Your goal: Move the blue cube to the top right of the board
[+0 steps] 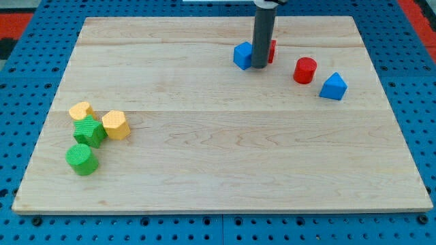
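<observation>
near the view's top, right of centre: small blue cube [242, 55] touching my tip [259, 67]; red block [271, 50] behind rod; no claw fitted; top-right corner of pale wooden board [225, 156] not yet reached

A pale wooden table [225, 156] with visible grain sits on a blue pegboard [27, 68]. Near the table's top edge, right of centre, lies a blue cube [242, 55]; my tip [259, 67] rests on the table touching its right side, and a red block [271, 50] shows partly behind the rod. Further toward the right edge lie a red cylinder [305, 70] and, just beside it, a blue prism-like block [333, 86]. Near the left edge sits a tight cluster: a yellow block [80, 110], a yellow hexagonal block [116, 124], a green star-like block [89, 131] between them, and a green cylinder [82, 158] nearest the bottom-left corner.
</observation>
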`<act>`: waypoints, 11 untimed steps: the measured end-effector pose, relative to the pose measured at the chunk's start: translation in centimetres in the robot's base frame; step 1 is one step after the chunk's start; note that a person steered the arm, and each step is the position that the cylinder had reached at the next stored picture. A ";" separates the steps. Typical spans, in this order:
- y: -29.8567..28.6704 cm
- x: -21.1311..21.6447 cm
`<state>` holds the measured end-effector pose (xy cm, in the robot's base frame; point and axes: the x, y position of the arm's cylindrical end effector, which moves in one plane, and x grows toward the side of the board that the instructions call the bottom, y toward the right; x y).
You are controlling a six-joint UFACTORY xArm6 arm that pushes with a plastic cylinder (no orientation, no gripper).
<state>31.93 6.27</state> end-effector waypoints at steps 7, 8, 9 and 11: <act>-16.9 -11.8; -17.1 -11.8; -17.8 -12.0; -19.3 -12.8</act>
<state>19.15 -13.02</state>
